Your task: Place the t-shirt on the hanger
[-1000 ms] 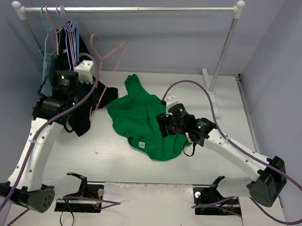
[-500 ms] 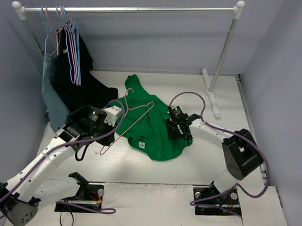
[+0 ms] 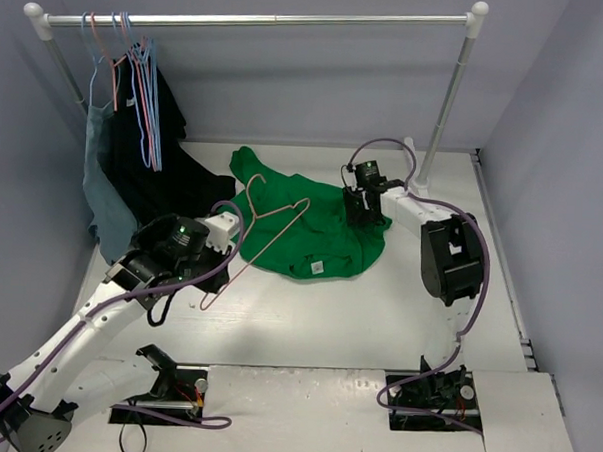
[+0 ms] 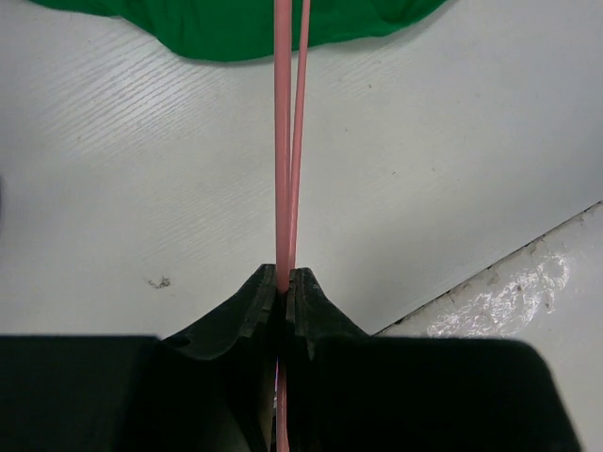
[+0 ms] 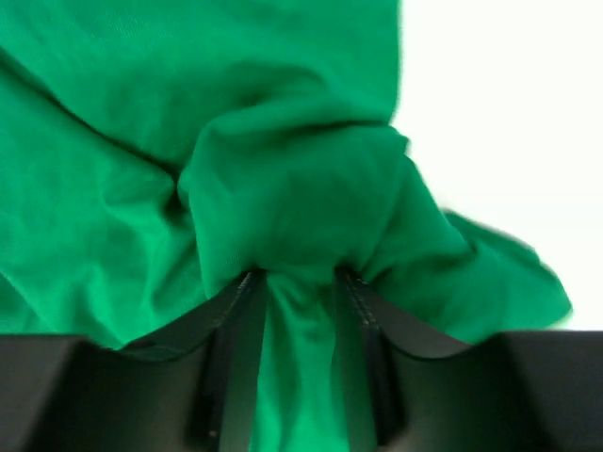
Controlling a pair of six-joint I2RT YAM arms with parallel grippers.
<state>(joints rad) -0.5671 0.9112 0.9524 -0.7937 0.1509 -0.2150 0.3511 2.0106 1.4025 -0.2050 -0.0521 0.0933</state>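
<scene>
The left pincer [image 4: 285,278] is found pressed together on the thin pink hanger [image 4: 284,141], which is held out over the left part of the t-shirt [image 3: 311,236], its hook pointed toward the far side. The t-shirt is seen crumpled on the bench [image 3: 377,319], between the two pincers, with its white label [image 3: 320,268] close to its near edge. The right pincer [image 5: 297,278] is observed partly open on a bunched fold of the t-shirt at the far right edge of the cloth.
</scene>
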